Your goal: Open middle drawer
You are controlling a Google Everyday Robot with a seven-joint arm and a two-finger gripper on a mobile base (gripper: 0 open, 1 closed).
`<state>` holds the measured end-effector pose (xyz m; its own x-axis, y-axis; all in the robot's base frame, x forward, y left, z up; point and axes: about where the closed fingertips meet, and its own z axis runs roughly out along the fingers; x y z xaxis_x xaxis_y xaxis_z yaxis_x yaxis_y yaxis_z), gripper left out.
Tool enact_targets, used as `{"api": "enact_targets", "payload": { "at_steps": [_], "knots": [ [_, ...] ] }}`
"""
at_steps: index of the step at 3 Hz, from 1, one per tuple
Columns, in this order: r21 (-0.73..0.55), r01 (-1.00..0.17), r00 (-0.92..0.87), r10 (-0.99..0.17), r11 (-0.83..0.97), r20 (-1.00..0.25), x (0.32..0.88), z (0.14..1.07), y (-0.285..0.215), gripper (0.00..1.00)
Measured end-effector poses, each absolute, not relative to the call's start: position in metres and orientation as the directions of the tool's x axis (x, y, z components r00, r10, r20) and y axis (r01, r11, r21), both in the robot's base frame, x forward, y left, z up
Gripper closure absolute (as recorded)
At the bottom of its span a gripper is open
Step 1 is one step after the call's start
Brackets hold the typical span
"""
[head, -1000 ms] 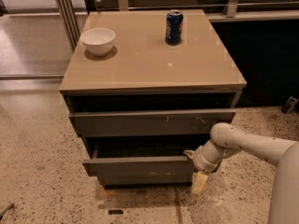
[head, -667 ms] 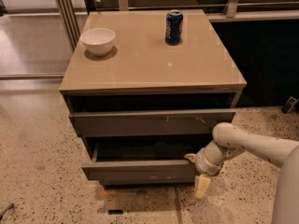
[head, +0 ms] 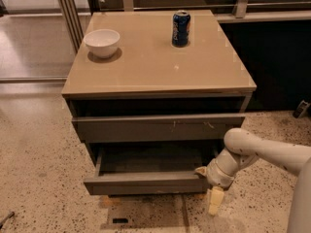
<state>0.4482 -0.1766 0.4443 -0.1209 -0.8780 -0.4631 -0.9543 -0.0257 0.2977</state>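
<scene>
One gripper (head: 209, 186) sits at the right end of the pulled-out middle drawer (head: 146, 182); it is spread wide open.

Tan cabinet top (head: 155, 72) carries 1 white bowl (head: 102, 41) and 1 blue can (head: 181, 28); gripper (head: 212, 191) hangs low at its front-right.

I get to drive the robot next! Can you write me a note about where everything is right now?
Gripper: down low at the right end of the middle drawer, at its front.
Middle drawer: pulled out, its inside shows below the scratched top drawer.
Bowl and can: standing on the cabinet top.
Done: the drawer looks open.
Left: maybe pull a little more, then move the gripper away.
</scene>
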Motion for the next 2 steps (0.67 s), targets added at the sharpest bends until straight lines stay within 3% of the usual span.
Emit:
{"api": "enact_targets", "payload": {
  "at_steps": [2],
  "knots": [
    [0.358,-0.933,-0.133,-0.880,-0.045,-0.457,0.4331,0.4495,-0.1747,0.00]
  ]
}}
